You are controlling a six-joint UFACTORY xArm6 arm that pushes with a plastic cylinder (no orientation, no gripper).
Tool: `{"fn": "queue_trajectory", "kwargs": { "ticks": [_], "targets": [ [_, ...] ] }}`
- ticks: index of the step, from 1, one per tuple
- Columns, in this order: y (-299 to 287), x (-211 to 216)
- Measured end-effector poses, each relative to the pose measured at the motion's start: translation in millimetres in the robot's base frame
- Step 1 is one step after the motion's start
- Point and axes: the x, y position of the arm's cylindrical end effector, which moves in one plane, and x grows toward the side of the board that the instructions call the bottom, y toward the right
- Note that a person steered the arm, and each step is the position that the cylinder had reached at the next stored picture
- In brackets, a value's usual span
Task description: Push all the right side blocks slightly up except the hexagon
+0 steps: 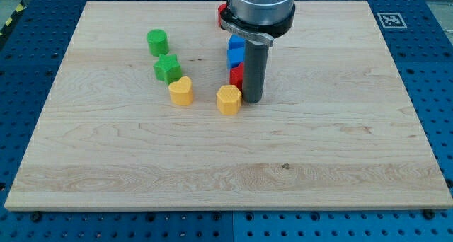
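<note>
Lab: blue pegboard bench (42, 22), fiducial tag (388, 19)

— How is the light? 
— Bright and even, from above; the pale wooden board (226, 150) shows no glare.
— Shadows? 
— Soft, short ones hugging the yellow hexagon block (228, 99) and green cylinder block (157, 42).
— Focus? 
— Sharp throughout, edges straight, undistorted.

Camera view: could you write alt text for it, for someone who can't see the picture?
A robot arm's dark rod stands on a wooden board, my tip just right of a yellow hexagon and a red block, blue blocks above. Further left sit a green cylinder, green star and yellow heart.
</note>
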Motion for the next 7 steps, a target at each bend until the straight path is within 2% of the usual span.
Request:
{"fn": "queue_trajectory", "kwargs": {
  "ticks": [4, 5, 6, 7],
  "targets": [
    [6, -28],
    [39, -38],
    [61, -82],
    [62, -147]
  ]
}}
